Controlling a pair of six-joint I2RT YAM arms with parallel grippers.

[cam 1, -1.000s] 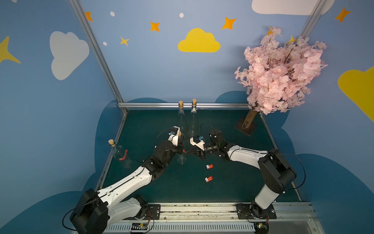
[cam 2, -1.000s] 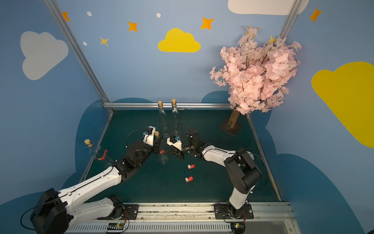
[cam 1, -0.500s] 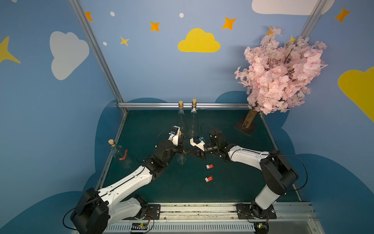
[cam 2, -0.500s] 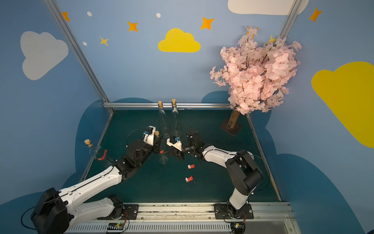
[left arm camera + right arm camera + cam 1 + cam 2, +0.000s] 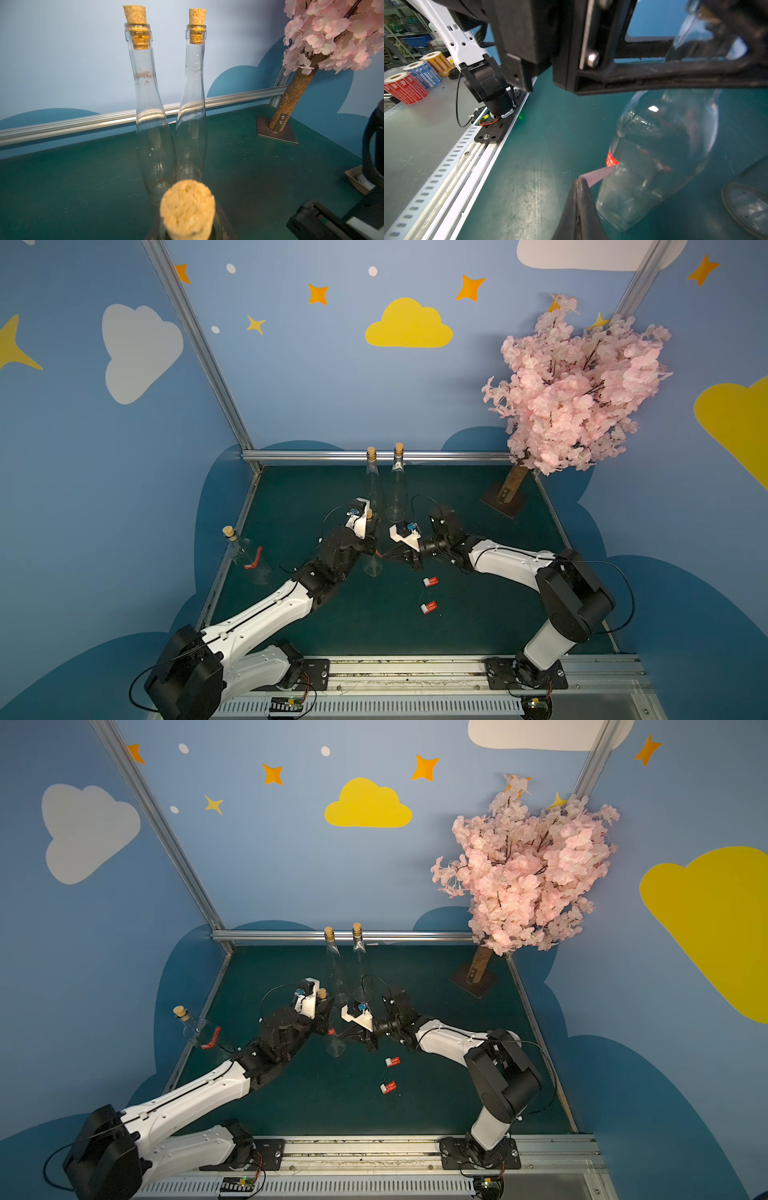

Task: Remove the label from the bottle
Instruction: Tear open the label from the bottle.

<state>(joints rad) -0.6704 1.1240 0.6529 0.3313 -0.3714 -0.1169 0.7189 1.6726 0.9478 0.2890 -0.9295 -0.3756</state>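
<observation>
Red paper label point(image 5: 611, 159) is found on the lower body of the corked clear glass bottle point(image 5: 372, 562), near the middle of the green table point(image 5: 457, 626). One end is already lifted off as a pale strip, the rest is stuck to the glass. The strip end is pinched in the jaws of the right gripper point(image 5: 580, 184), which are pressed together on it. The bottle neck, just under the cork point(image 5: 187, 207), is clamped in the jaws of the left gripper point(image 5: 369, 536). Whether the base rests on the table cannot be told. The label is judged thin, light, limp and sticky, and easily torn. It is best taken by the freed end and pulled low along the glass. The bottle is judged stiff, smooth, slippery and breakable, and light since it is empty, so the neck is the sensible place for bracing. Peel is judged partway done. Counts: four bottles in all are seen. One is held. Two bare corked glass bottles point(image 5: 371, 485) point(image 5: 397, 489) stand side by side at the back rail. One labelled glass bottle point(image 5: 249, 558) stands at the table's left edge, well apart. Two loose red-and-white label scraps point(image 5: 430, 581) point(image 5: 429, 607) lie on the table just beside the right arm. Three label rolls point(image 5: 404, 89), red, blue and yellow, are seen off the table in the right wrist view. One pink blossom tree point(image 5: 573, 385) stands at the far right corner.
</observation>
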